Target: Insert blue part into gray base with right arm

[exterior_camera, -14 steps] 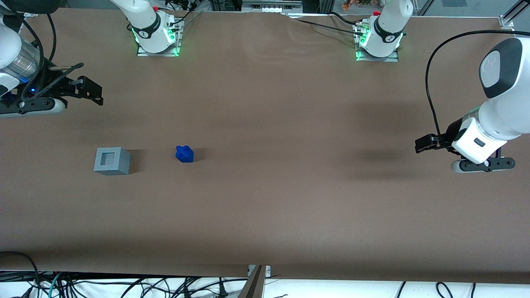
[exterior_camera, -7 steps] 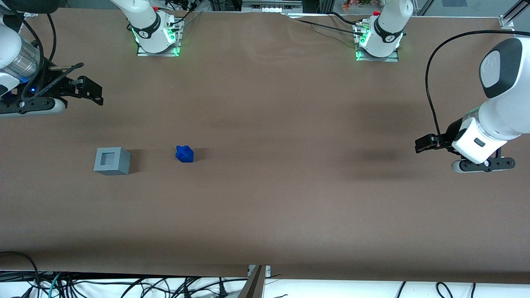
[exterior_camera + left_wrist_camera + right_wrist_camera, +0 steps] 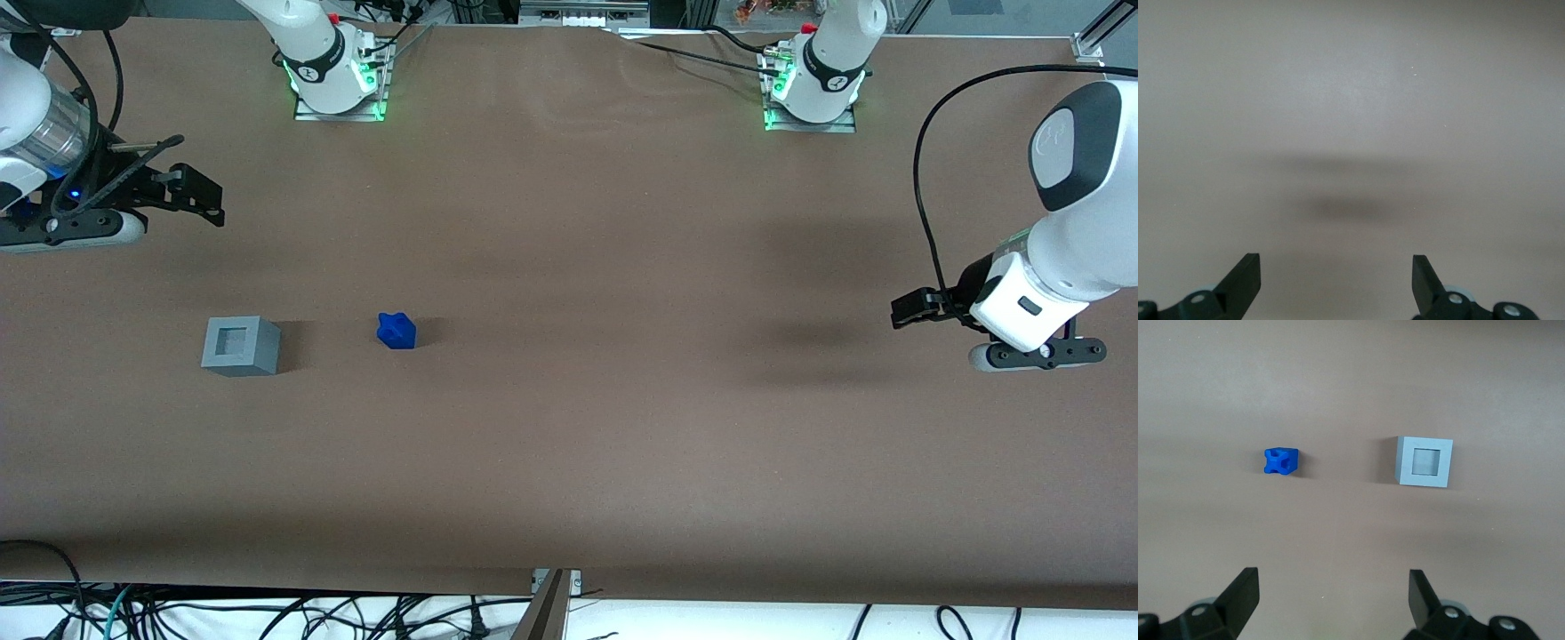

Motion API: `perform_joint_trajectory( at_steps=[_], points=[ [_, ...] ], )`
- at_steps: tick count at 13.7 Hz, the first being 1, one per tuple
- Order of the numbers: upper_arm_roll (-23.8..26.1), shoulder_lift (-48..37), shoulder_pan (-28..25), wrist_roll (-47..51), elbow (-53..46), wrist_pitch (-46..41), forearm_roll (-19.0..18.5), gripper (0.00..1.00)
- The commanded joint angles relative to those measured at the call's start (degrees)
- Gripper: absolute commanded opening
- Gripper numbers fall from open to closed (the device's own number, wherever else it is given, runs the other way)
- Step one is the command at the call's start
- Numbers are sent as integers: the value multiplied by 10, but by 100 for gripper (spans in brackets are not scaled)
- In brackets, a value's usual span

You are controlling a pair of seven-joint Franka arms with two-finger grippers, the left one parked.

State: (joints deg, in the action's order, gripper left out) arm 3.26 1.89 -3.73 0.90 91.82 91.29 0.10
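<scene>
The gray base point(image 3: 240, 346), a light gray cube with a square recess in its top, stands on the brown table toward the working arm's end. Beside it, a short gap away toward the table's middle, lies the small knobbly blue part point(image 3: 396, 330). My right gripper point(image 3: 210, 199) hangs above the table, farther from the front camera than the gray base and apart from both pieces. In the right wrist view the gripper point(image 3: 1333, 590) is open with only bare table between its fingers, and the blue part point(image 3: 1281, 461) and gray base point(image 3: 1425, 461) lie ahead of it.
Two arm mounts lit green point(image 3: 338, 89) point(image 3: 809, 98) sit at the table's edge farthest from the front camera. The parked arm point(image 3: 1058, 267) hangs at its own end. Cables point(image 3: 267, 613) trail below the nearest table edge.
The right arm's wrist has shifted very slightly. The blue part and the gray base have not moved.
</scene>
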Motion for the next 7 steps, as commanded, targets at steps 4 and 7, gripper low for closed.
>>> perform_joint_trajectory(
  at_steps=[4,7],
  points=[
    [6,2,2,-1,-4,-1,-5,99],
    [6,3,1,-1,-4,-1,-5,99]
  ],
)
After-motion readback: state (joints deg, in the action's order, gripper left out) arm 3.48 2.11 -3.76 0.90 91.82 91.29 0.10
